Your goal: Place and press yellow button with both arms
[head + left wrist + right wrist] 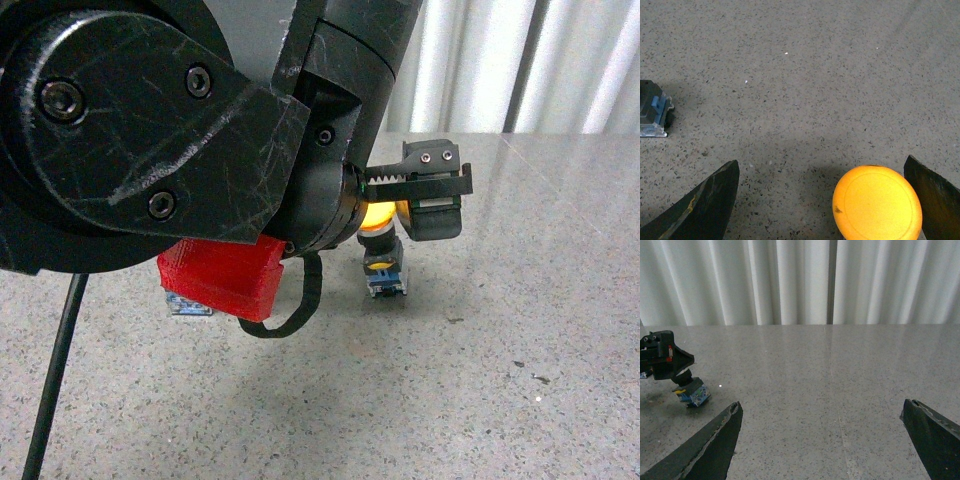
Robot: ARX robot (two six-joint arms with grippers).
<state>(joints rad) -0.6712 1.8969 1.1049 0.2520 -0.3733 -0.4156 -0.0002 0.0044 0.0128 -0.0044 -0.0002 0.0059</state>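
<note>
The yellow button [381, 216] stands upright on the grey table, its blue-grey base [386, 276] below the cap. My left gripper [428, 192] hangs just above it, open, on the black arm with the red block [222, 277]. In the left wrist view the yellow cap [877, 202] lies between the open fingers, close to one finger [935, 197] and far from the other [705, 210]. My right gripper [822, 402] is open over bare table, with nothing between its fingers. From there the left gripper [662, 359] and the button's base [692, 391] show off to one side.
A second small contact block [652, 110] lies on the table apart from the yellow button; it also peeks out under the red block [187, 305]. A black cable [55, 375] runs down at the front left. White curtains [790, 280] close the table's far edge.
</note>
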